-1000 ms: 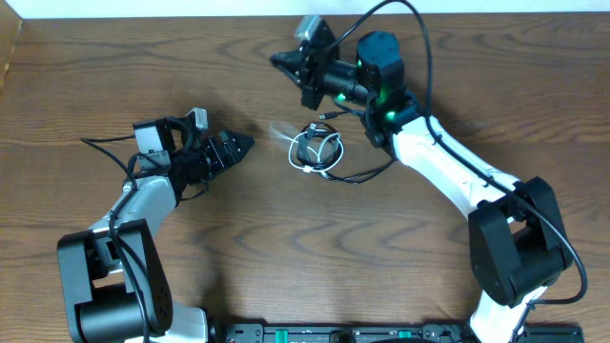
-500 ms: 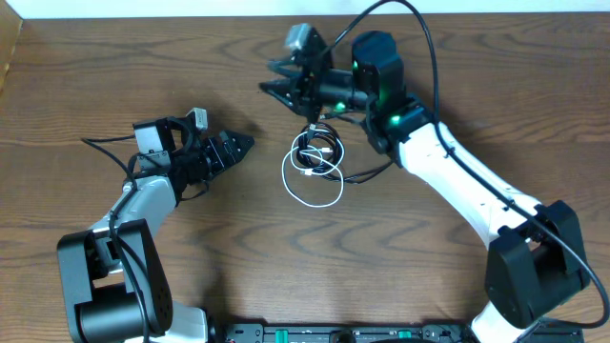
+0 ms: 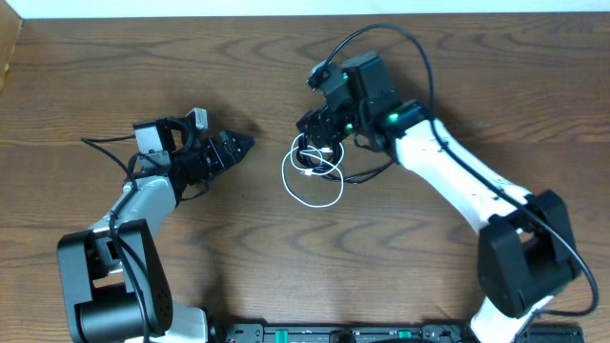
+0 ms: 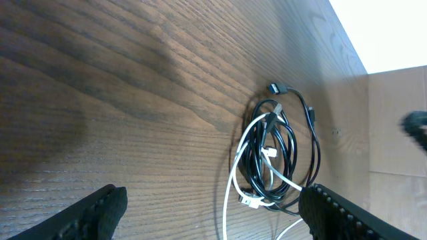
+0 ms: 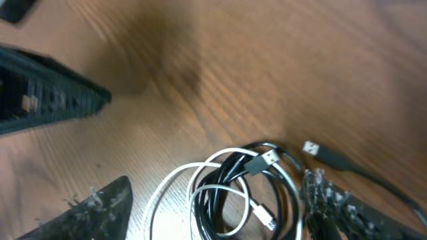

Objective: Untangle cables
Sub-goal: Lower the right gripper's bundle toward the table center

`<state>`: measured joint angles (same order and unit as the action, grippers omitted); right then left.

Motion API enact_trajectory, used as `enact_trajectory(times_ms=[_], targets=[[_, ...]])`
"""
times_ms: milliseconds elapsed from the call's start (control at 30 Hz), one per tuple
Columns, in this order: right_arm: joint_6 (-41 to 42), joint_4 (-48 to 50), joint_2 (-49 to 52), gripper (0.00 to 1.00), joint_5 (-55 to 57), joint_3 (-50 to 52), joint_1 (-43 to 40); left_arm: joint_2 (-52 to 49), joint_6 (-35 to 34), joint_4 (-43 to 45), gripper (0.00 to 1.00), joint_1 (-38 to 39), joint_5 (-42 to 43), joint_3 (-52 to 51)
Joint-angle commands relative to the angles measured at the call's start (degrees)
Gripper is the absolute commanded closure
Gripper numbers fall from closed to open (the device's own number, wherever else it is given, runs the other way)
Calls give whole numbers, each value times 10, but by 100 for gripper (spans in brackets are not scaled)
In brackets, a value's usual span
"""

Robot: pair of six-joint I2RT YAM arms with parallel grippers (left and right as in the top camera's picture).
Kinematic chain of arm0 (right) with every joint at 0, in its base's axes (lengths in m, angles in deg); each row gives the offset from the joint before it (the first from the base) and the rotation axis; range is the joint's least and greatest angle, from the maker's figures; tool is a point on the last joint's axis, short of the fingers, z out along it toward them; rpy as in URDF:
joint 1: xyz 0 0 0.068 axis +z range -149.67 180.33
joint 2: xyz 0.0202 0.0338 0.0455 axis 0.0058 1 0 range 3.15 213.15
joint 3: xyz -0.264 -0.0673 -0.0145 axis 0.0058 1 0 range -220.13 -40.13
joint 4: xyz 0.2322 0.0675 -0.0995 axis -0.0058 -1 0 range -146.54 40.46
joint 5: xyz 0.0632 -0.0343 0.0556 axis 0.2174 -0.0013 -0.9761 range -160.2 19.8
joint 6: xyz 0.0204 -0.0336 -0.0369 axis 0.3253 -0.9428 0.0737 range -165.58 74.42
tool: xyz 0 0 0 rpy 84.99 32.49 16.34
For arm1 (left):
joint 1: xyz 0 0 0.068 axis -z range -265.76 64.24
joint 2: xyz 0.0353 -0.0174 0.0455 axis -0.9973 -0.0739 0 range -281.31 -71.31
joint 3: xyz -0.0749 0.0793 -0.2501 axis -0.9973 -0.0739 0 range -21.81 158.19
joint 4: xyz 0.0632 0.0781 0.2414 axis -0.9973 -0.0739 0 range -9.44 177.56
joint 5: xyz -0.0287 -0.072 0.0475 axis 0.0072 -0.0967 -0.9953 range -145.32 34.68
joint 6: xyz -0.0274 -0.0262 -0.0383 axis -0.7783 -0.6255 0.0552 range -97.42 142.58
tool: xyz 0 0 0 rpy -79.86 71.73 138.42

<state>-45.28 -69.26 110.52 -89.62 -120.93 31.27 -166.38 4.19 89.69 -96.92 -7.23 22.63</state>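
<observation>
Cables [image 3: 315,164]: you have both lying in one tangled coil on the bench [image 3: 315,276], just right of centre in the upper half of the overhead frame. The black cable [image 4: 313,143] is wound in several tight loops. The white cable [image 4: 235,175] threads through those loops and also swings out in a wider loop toward the lower edge of the overhead frame. A black plug [image 4: 275,88] sticks out at the top of the coil in the left wrist frame, and a white plug [image 5: 265,219] lies inside the coil. The two cords cross at several points and are not separated.

Right fingers [image 5: 100,207]: spread wide over the coil, one at the lower left and one at the lower right of the right wrist frame, with the coil on the bench between them. The lower-right finger sits at the edge of the black loops; you cannot tell whether it touches. Nothing is gripped.

Left fingers [image 4: 100,207]: spread wide, holding nothing. In the overhead frame they sit well to the left of the coil and point toward it.
</observation>
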Motion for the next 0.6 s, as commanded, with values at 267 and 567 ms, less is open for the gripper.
enact_trajectory(times_ms=[267,567], targets=[[1,5,93,18,3,0,18,1,-1,1,13,0,3,0],[1,-24,100,28,-56,0,21,1,-1,1,13,0,3,0]])
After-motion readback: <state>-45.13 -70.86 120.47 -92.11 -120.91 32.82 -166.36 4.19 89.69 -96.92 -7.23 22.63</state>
